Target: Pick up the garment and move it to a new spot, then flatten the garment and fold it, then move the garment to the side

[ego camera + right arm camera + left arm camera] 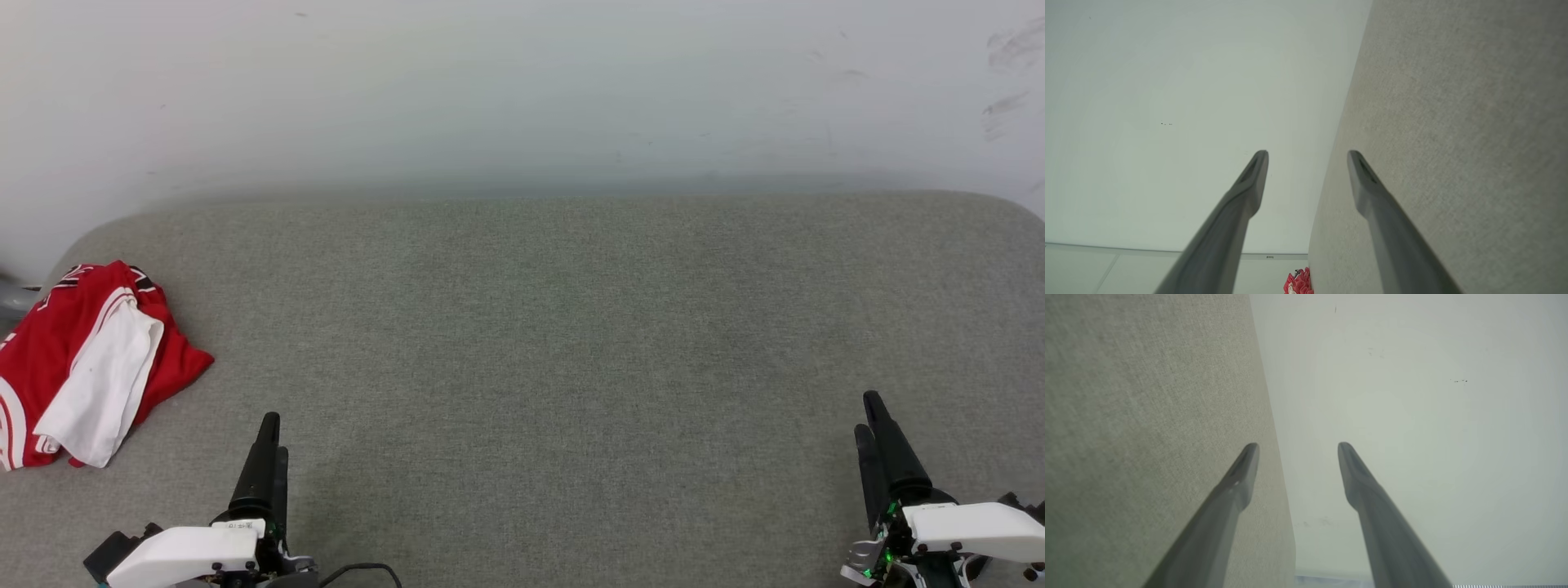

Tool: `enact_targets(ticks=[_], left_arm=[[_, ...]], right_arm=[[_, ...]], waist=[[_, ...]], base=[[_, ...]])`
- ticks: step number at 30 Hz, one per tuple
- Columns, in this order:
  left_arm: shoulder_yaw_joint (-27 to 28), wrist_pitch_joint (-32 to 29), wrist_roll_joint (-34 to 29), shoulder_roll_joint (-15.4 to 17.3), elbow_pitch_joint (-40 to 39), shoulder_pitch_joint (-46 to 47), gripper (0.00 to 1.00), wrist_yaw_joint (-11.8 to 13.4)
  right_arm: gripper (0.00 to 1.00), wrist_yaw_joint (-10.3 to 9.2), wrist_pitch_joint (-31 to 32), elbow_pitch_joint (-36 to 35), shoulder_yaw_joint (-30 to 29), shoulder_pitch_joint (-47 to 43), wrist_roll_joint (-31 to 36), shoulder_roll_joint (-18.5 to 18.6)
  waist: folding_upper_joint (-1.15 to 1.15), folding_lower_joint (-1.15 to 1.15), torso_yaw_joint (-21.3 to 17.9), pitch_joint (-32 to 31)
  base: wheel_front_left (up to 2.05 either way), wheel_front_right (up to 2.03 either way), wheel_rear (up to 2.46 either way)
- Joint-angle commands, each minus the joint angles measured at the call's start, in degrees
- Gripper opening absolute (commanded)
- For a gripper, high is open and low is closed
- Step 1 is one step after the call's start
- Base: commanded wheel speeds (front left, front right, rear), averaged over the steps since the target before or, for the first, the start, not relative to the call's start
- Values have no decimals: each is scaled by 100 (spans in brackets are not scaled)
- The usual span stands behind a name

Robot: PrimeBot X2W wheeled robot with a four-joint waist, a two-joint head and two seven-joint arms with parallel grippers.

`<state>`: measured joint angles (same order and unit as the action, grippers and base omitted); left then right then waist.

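Both grippers hover above the near edge of the grey padded surface (pixel 571 367), jaws spread wide and holding nothing: the left gripper (pixel 273 437) at the lower left, the right gripper (pixel 867 412) at the lower right. The garment (pixel 90 359) lies crumpled at the surface's far left, red with a white sleeve draped over it, its long axis running from the back edge toward the near side. It sits forward and left of the left gripper, near it but not touching, and well apart from the right. Judged from this, the left arm has the shorter reach for the pick-up.
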<state>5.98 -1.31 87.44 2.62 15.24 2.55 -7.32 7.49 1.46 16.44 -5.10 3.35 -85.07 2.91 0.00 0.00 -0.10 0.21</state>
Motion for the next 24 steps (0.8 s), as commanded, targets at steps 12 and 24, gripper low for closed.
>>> enact_targets(ticks=[12, 24], left_arm=[[282, 312, -1064, 19, -261, -21, 100, -8], [114, 556, -2205, 22, -811, -143, 100, -11]], right_arm=[[100, 1, -318, -157, -193, 177, 1389, 1], [100, 1, -565, -626, -319, 213, 3361, 1]], waist=[[0, 0, -31, 1], [0, 0, -68, 31]], base=[[0, 0, 0], [0, 0, 0]])
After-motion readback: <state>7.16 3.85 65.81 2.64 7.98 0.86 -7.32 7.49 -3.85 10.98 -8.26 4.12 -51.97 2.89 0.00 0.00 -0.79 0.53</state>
